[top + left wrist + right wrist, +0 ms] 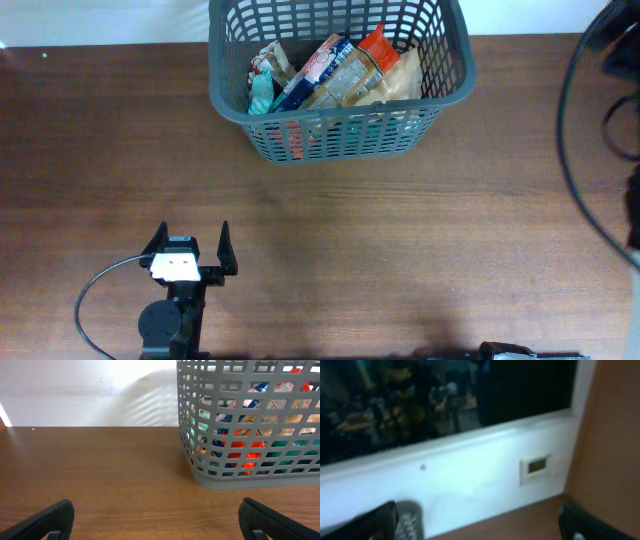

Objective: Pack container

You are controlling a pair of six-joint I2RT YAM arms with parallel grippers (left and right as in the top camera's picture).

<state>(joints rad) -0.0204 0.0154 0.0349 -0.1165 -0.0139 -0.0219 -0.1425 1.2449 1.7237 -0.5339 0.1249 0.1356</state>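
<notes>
The container [340,135] is a dark grey slotted basket at the back middle of the table. It holds several snack packets, among them a blue and white one [312,70] and an orange-topped one [372,55]. In the left wrist view the basket [200,467] stands ahead to the right. My left gripper [192,242] is open and empty, low over the table near its front left, well apart from the basket; it also shows in the left wrist view [157,517]. My right gripper [480,522] is open and empty, facing a white wall; the overhead view does not show its fingers.
Black cables [585,150] hang at the right edge of the overhead view. The wooden table [400,250] carries only the basket. The right wrist view shows a white wall with a small socket plate [535,467] and a dark window above.
</notes>
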